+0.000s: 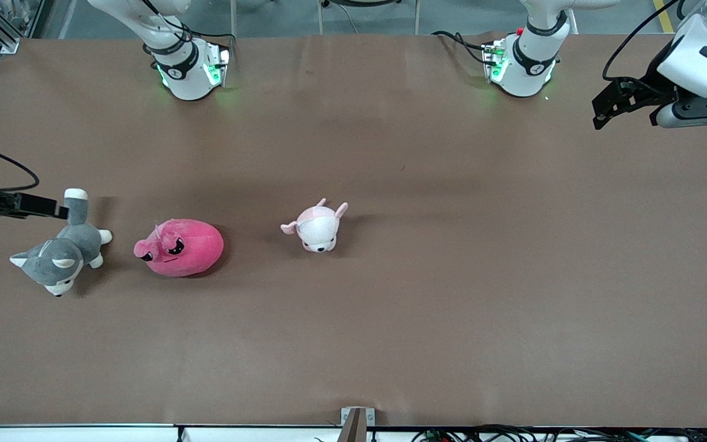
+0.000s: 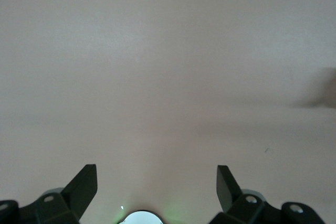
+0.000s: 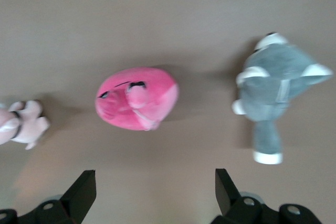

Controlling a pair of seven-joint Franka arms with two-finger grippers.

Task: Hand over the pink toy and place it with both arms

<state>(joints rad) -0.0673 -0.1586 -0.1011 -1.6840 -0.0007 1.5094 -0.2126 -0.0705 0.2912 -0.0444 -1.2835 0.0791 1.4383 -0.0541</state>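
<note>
The pink toy, a round hot-pink plush with black angry eyes, lies on the brown table toward the right arm's end. It also shows in the right wrist view. My right gripper is open and empty, up over the table edge beside the grey dog and apart from the pink toy; its fingers frame bare table. My left gripper is open and empty, up over the left arm's end of the table. The left wrist view shows its gripper over bare table only.
A grey-and-white plush dog lies beside the pink toy, toward the right arm's end; it also shows in the right wrist view. A pale pink-and-white plush animal lies on the pink toy's side toward the table's middle. The brown table carries only these.
</note>
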